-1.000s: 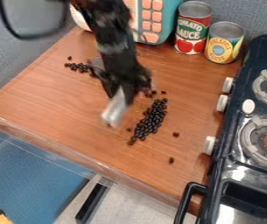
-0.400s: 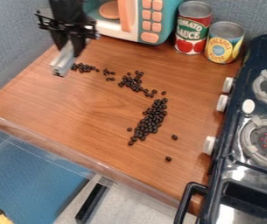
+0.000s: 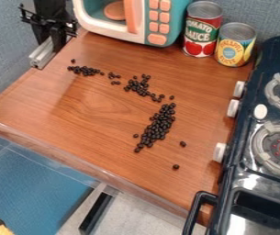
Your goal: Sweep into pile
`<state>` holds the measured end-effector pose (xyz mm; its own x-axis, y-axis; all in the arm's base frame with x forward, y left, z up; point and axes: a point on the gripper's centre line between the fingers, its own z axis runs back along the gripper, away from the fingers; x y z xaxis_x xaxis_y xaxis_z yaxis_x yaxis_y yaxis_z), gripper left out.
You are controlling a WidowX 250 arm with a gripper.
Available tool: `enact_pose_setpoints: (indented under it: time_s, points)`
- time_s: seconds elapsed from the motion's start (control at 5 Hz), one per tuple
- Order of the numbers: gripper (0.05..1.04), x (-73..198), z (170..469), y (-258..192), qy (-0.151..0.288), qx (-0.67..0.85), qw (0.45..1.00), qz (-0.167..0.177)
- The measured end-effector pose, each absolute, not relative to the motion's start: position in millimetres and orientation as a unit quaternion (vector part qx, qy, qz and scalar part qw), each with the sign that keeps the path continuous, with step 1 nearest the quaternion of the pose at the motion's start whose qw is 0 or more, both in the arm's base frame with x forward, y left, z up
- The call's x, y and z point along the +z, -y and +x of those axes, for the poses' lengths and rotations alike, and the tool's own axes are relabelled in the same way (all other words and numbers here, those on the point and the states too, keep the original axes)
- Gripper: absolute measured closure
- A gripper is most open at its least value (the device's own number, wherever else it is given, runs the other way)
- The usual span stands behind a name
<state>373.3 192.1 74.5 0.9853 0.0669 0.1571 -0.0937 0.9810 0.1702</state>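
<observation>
Gripper [image 3: 49, 37] pinched on a silvery bar [image 3: 42, 54], I have swung out to the far left, off the black beans [image 3: 160, 124]. They still straggle across the tabletop [image 3: 93, 133] from far left towards the middle, so I judge more sweeping is needed.

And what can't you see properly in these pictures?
All in the camera view:
- Dark beads: too small and bunched up to count.
- Silver bar: upper end hidden by the gripper.
- Toy microwave: cut off by the top edge.
- Stove: cut off on the right.
- Yellow thing: cut off at the bottom; can't tell what.
</observation>
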Motion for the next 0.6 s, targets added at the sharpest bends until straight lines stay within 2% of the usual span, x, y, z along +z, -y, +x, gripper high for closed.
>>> enact_pose_setpoints:
  time_s: [0.2, 0.4, 0.6]
  points:
    - [0.716, 73, 378, -199, 0.069, 0.019, 0.990, 0.121]
    - [0.716, 66, 383, -195, 0.070, -0.015, 0.983, 0.171]
    - [0.716, 56, 383, -196, 0.071, -0.022, 0.979, 0.191]
